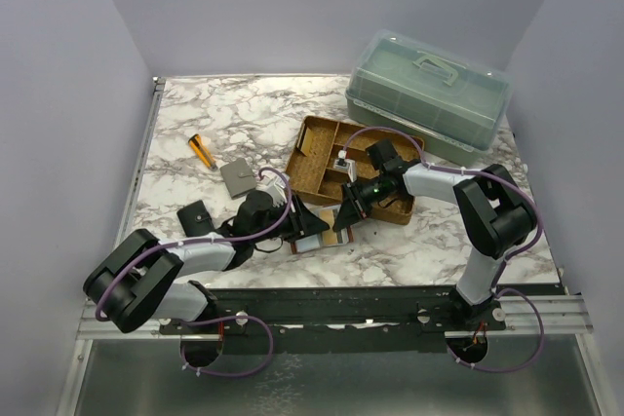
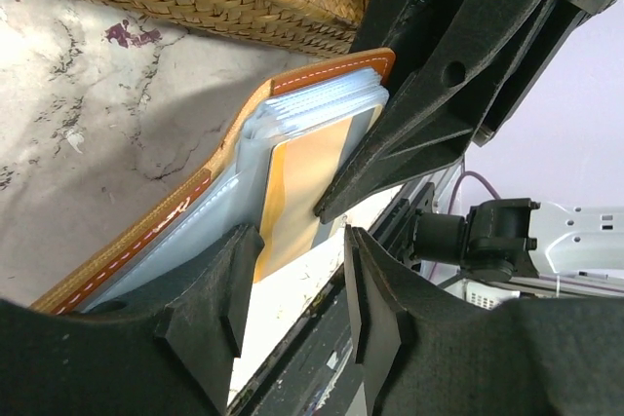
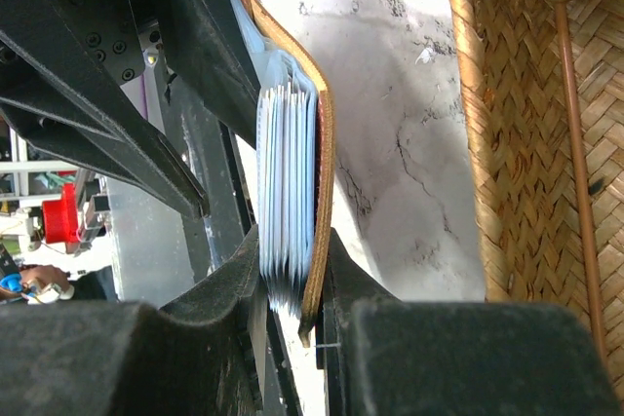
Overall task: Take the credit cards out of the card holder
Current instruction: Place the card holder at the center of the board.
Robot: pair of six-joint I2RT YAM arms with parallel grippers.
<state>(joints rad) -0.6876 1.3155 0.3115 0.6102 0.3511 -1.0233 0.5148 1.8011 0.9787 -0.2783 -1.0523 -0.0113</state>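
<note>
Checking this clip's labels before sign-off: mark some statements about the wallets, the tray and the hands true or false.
1. The right hand clamps the card holder. True.
2. A tan card sits in a clear sleeve. True.
3. The left hand is shut on the grey wallet. False: it is open at the card holder, and the grey wallet lies apart.
4. The card holder lies inside the woven tray. False: it is beside the tray.
5. The green box has its lid off. False: the lid is on.
</note>
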